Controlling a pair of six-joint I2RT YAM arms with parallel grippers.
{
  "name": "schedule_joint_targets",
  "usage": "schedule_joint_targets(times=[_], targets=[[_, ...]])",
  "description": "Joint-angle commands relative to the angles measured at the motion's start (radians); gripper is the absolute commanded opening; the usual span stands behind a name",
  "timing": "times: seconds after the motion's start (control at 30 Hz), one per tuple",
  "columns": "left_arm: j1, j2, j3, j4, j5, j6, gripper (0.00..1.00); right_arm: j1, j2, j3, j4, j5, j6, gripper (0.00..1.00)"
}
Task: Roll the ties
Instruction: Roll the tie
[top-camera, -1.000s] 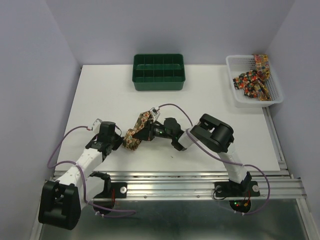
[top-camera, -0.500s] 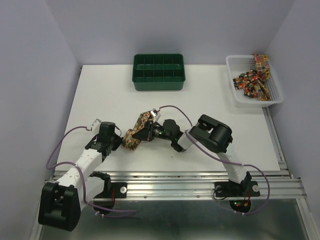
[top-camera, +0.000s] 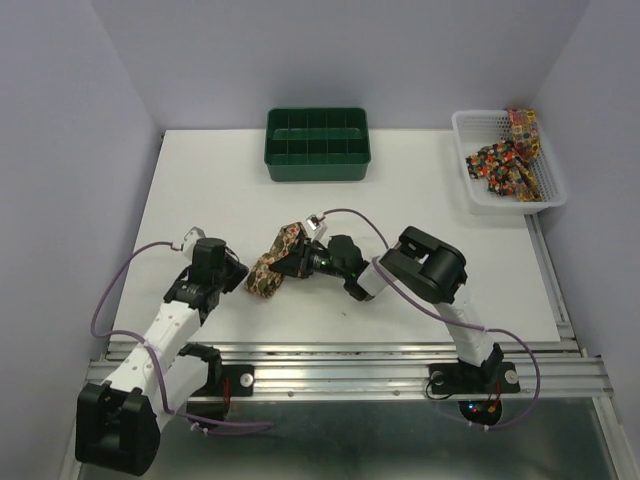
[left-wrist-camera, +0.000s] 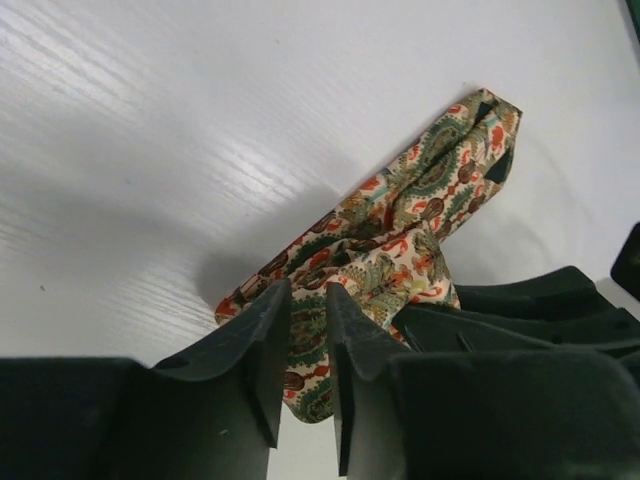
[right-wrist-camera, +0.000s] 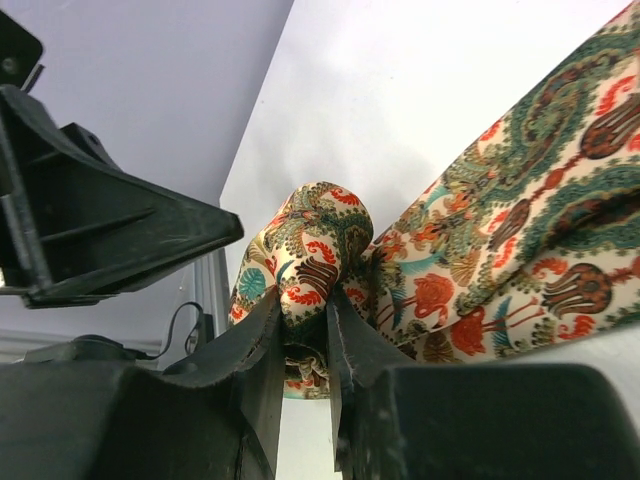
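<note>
Right wrist, unlike overhead: right jaws pinching tie (right-wrist-camera: 318, 240) fold; left jaws' hold unclear.

Noted at middle of table (top-camera: 200, 190): tie (top-camera: 270, 265), flanked left by left gripper (top-camera: 235, 275) and right by right gripper (top-camera: 290, 262). Behind, at far edge: compartment tray (top-camera: 317, 170); far right, mesh basket (top-camera: 462, 150) holding more ties (top-camera: 505, 160).
</note>
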Motion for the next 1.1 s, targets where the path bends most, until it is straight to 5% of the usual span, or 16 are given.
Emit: schedule_joint_targets(times=[0.0,0.17,0.5,0.9,1.07], targets=[[-0.006,-0.031,0.04,0.036,0.052,0.07,0.35,-0.02,-0.006,0.011,-0.015,0.03,-0.028,0.01],[-0.006,-0.005,0.011,0.176,0.217,0.116,0.45,-0.025,-0.004,0.017,-0.034,0.028,-0.043,0.01],[-0.013,0.062,-0.012,0.259,0.29,0.144,0.38,-0.045,0.02,0.046,-0.098,0.03,-0.082,0.01],[-0.033,0.137,-0.018,0.3,0.284,0.171,0.38,-0.043,0.009,0.039,-0.181,0.085,-0.171,0.01],[-0.033,0.218,0.127,0.259,0.223,0.208,0.38,-0.045,-0.001,0.028,-0.218,0.099,-0.203,0.01]])
